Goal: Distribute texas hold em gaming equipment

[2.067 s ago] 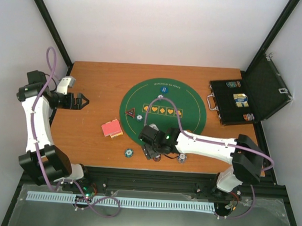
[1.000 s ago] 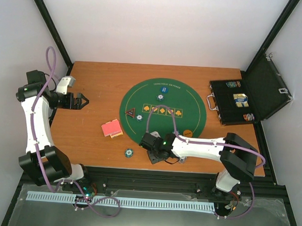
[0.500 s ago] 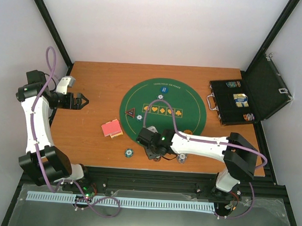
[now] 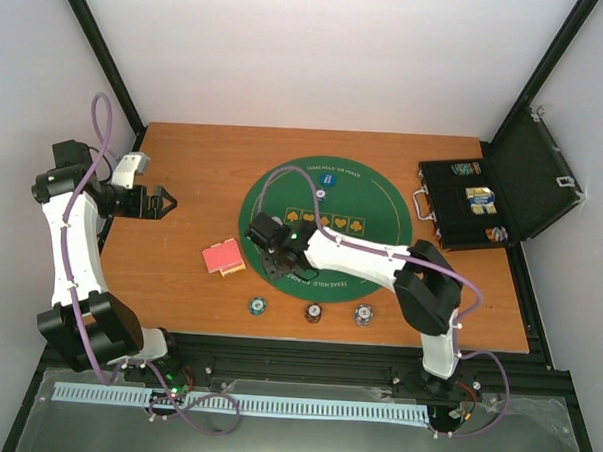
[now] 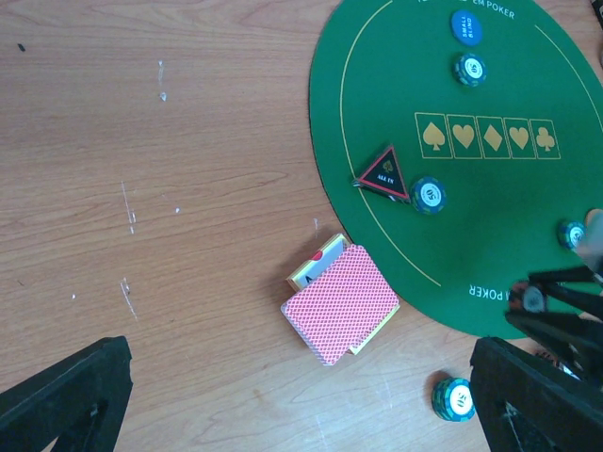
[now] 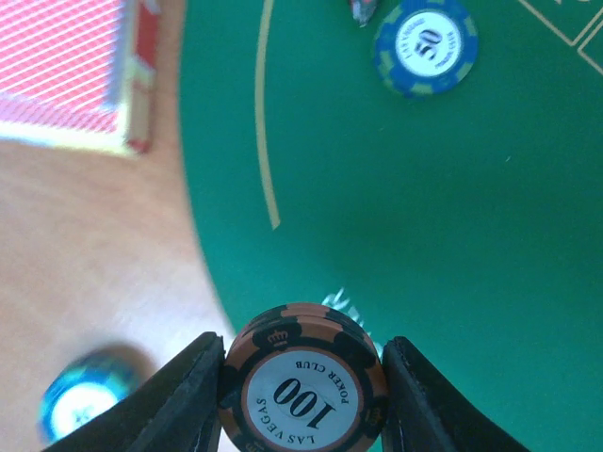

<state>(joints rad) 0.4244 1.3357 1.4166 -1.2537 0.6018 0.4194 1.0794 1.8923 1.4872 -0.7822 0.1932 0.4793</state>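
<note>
My right gripper [image 6: 303, 400] is shut on a short stack of orange-and-black "100" poker chips [image 6: 303, 381], hanging over the left part of the green mat [image 6: 452, 207]. From above, the right gripper [image 4: 277, 259] is just right of the pink-red-backed card deck [image 4: 222, 256]. A blue "50" chip [image 6: 425, 47] lies ahead of it beside the black triangular button [image 5: 383, 174]. The blue button [image 4: 328, 178] and a chip [image 4: 321, 195] sit at the mat's far side. My left gripper [image 4: 167, 202] is open over the table's left edge, holding nothing.
Three chip piles [image 4: 259, 305], [image 4: 314, 313], [image 4: 364, 314] stand in a row on the wood near the front edge. The open black case [image 4: 483, 204] holding more items stands at the right edge. The right arm spans the mat's near half.
My right gripper has moved away from the front row of chips and swung up and left over the mat, carrying the orange-and-black chips. The left arm has not moved.
</note>
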